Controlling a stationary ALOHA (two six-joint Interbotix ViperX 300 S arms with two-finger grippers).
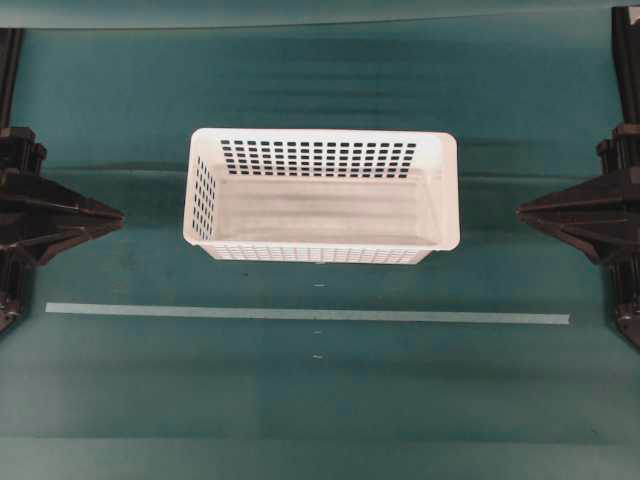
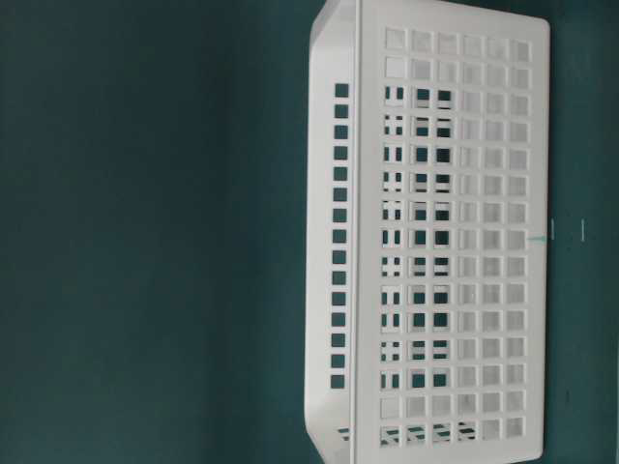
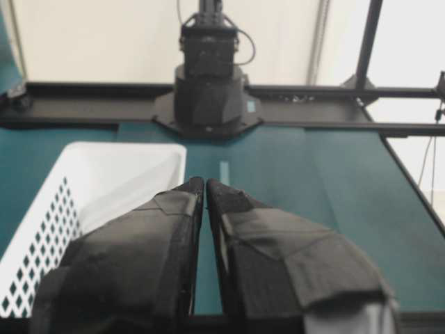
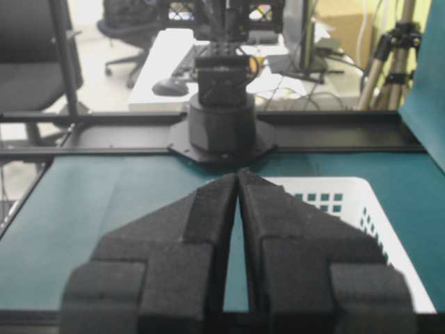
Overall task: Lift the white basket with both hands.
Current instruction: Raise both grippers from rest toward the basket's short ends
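Two claws parked, nothing grasped. Left claw at left edge of overhead view, right claw at right edge, tips aimed inward at each other across the desk; both well apart from the white basket. Basket upright, open side up, roughly centred between the arms, long axis running left to right, so each short end wall faces one claw: placement suits a symmetric two-sided pickup. Empty inside; slotted walls, solid floor, rounded rim all round. Pale tape strip on the desk just in front of basket, parallel to its long side, probably a placement marker. Left wrist view: fingers pressed nearly together, only a thin slit between, nothing pinched; basket corner to lower left of claw. Right wrist view: same, fingers almost touching at tips, nothing between; basket seen right of claw. Judged stage: start, no approach yet, basket resting flat on desk. Next step likely needs both claws spread first, then brought to the short-side rims at matching height. Risk judged: uneven grip or unequal lift would tilt the basket; thin plastic rim may flex or slip from a narrow pinch.
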